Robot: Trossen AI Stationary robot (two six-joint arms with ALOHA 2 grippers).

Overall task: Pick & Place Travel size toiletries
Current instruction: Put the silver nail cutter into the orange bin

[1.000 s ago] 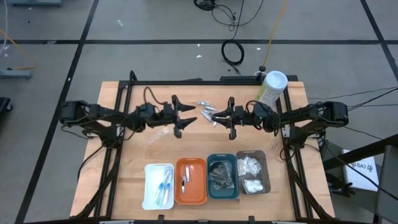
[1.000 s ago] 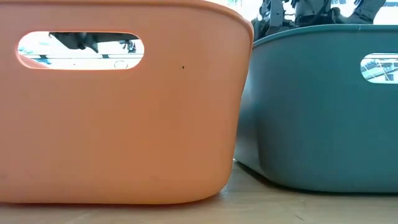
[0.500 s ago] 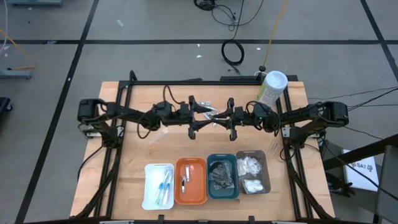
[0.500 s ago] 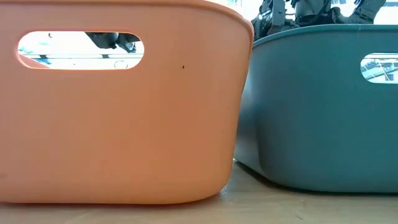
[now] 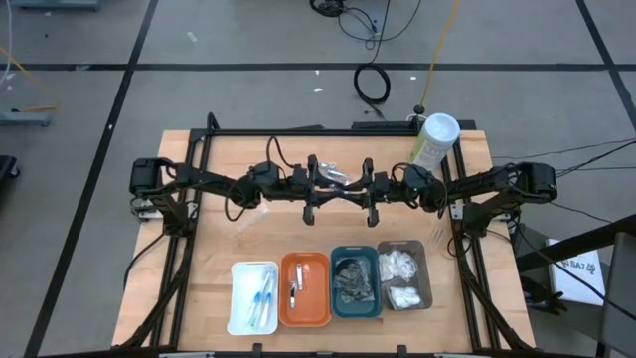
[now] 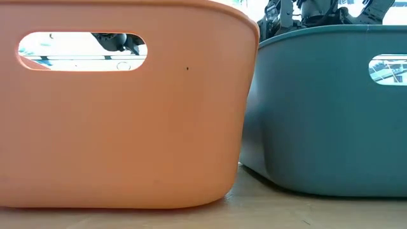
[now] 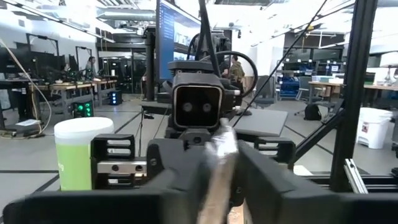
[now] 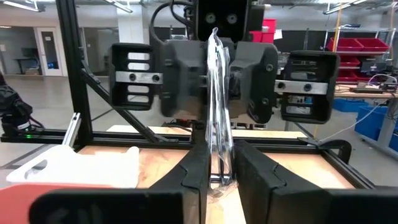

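Note:
A silvery piece in a clear wrapper (image 5: 341, 181), one of the travel size toiletries, hangs in the air above the middle of the table. My two grippers face each other across it. My left gripper (image 5: 324, 187) comes from the table's left and is shut on it. My right gripper (image 5: 362, 187) comes from the right and is shut on its other end. More toiletries lie in the four trays near the front edge. My left gripper pinches the wrapped silvery piece (image 7: 220, 163) between its two fingers, coming level from the table's left. The piece stands on edge in the narrow gap and is clear of the table. My left gripper's own fingers hide how far back it reaches. My right gripper pinches the lower part of the clear wrapper (image 8: 218, 163) between its two fingers, level from the table's right. The wrapper stands upright above the fingers (image 8: 198, 167) and runs on into the left gripper (image 8: 215, 87). It is lifted clear of the table.
A white tray (image 5: 253, 296), an orange tray (image 5: 305, 267), a teal tray (image 5: 338, 261) and a grey tray (image 5: 425, 278) stand in a row near the front edge. A tall pale-green canister (image 5: 435, 141) stands at the far right. A black frame (image 5: 298, 130) borders the table.
My left gripper has moved toward the table's right edge, up to my right gripper, and has shut on the free end of the wrapped piece. My right gripper has kept still with the piece.

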